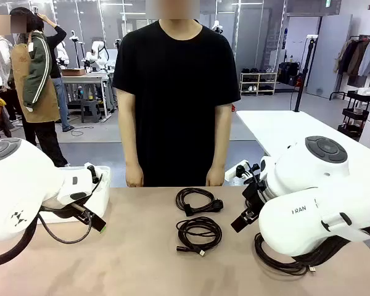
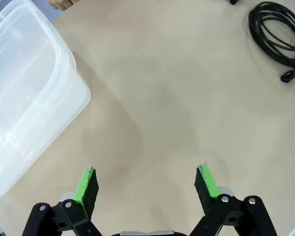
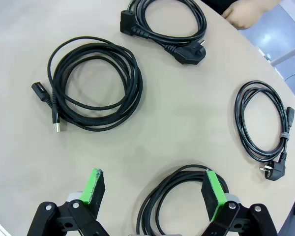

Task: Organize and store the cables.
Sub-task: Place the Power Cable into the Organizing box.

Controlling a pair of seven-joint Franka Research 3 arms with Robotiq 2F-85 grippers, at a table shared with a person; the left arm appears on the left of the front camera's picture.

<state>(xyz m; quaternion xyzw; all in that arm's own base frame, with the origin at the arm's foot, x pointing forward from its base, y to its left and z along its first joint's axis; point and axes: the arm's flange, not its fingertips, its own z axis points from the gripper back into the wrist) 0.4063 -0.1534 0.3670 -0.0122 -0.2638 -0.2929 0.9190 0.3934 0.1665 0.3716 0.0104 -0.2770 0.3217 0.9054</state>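
Four coiled black cables (image 3: 96,83) are lying unstored on the beige table (image 3: 187,123). The left gripper (image 2: 146,177) and the right gripper (image 3: 153,184) are being held wide open, empty. Seemingly a first pick is being prepared: one coil must be grasped for the translucent plastic tub (image 2: 64,54).

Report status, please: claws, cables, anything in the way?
Left claw open over bare table by clear bin. Right claw open over one cable. Four coiled cables loose on table. Nothing blocking.
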